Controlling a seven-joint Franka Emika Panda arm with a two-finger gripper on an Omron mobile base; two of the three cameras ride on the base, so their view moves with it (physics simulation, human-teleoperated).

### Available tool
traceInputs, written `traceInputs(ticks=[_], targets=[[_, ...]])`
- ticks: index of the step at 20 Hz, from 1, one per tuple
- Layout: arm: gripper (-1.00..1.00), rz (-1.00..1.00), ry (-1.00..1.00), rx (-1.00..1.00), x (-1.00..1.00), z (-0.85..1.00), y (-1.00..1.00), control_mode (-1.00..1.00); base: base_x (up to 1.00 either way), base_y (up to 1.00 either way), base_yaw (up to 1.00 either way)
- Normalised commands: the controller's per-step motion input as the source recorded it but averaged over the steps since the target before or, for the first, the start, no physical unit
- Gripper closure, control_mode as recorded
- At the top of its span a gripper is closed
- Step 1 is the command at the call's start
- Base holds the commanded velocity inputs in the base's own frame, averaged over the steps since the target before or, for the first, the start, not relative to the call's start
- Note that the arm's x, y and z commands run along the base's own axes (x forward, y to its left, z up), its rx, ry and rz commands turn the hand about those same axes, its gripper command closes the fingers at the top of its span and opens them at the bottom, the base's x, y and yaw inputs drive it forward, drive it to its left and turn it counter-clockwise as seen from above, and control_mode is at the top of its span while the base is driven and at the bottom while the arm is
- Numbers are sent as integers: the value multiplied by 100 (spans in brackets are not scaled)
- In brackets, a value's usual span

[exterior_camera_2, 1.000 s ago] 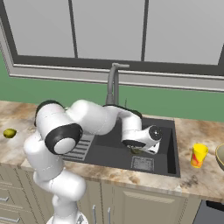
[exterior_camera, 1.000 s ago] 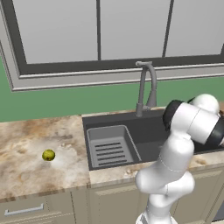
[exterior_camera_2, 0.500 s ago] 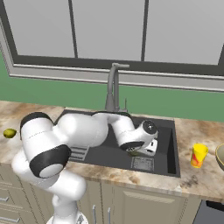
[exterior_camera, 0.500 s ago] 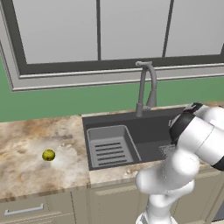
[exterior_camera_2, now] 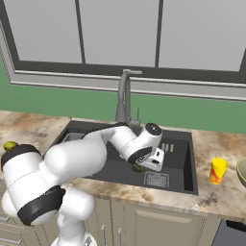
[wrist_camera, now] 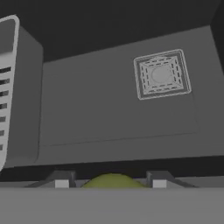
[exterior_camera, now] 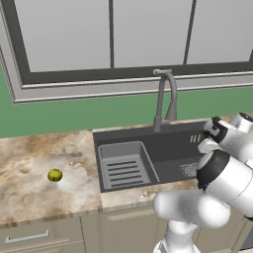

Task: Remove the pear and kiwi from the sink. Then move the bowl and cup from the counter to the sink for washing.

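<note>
My gripper (exterior_camera_2: 142,166) hangs low in the dark sink (exterior_camera_2: 185,163), shut on the kiwi (exterior_camera_2: 139,168), a small olive fruit. In the hand view the kiwi (wrist_camera: 113,180) sits between the two fingertips of the gripper (wrist_camera: 110,183), above the basin floor and its square drain (wrist_camera: 161,74). The pear (exterior_camera: 55,175), bright yellow-green, lies on the marbled counter (exterior_camera: 29,197) left of the sink; the right base view shows this pear (exterior_camera_2: 9,145) at the far left. A yellow cup (exterior_camera_2: 218,170) stands on the counter right of the sink. The tan bowl (exterior_camera_2: 241,172) is cut off by the right edge.
A tall grey gooseneck faucet (exterior_camera_2: 124,96) rises behind the basin. The ribbed tray insert (exterior_camera: 123,165) fills the sink's left part. My arm bends over the sink's front rim. Windows and a green wall stand behind the counter.
The arm's elbow has swung round toward the front and right. The hand with the kiwi has shifted slightly left inside the sink. The pear, cup and bowl have not moved.
</note>
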Motion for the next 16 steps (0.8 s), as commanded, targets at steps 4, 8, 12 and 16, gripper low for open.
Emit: traceInputs(ticks=[4, 8, 12, 16], targets=[[100, -1, 1, 0, -33, 15, 34, -100, 0, 0, 0], [100, -2, -2, -3, -30, 12, 40, -100, 0, 0, 0], [100, -2, -7, -4, -24, 9, 45, -100, 0, 0, 0], [100, -2, -6, -6, -18, 8, 48, -100, 0, 0, 0]])
